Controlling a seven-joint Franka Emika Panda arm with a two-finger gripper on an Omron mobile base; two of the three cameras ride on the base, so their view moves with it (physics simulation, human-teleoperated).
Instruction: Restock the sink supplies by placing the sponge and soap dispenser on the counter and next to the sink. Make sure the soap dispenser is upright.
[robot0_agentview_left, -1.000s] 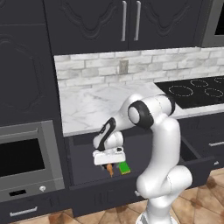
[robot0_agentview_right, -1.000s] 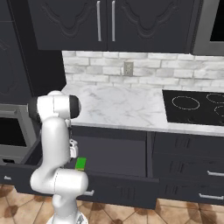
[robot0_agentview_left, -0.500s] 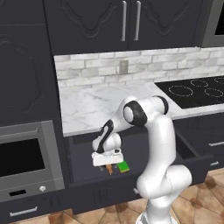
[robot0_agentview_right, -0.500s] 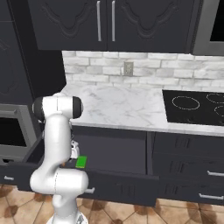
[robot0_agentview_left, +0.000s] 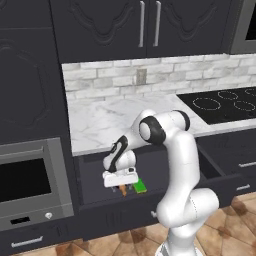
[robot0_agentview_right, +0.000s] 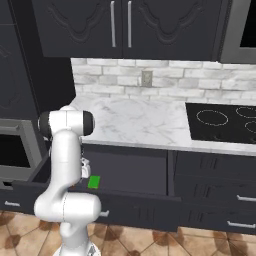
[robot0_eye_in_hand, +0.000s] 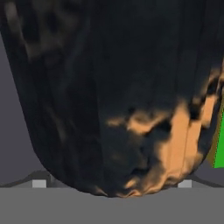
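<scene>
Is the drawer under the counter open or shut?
Open: the drawer is pulled out below the counter, with the sponge lying inside.

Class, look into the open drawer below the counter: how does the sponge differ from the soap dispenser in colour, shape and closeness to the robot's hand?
The sponge is bright green, the soap dispenser black with orange. The sponge is flat, the dispenser rounded. The dispenser sits right at the open hand, the sponge beside it. Both lie in the drawer.
</scene>
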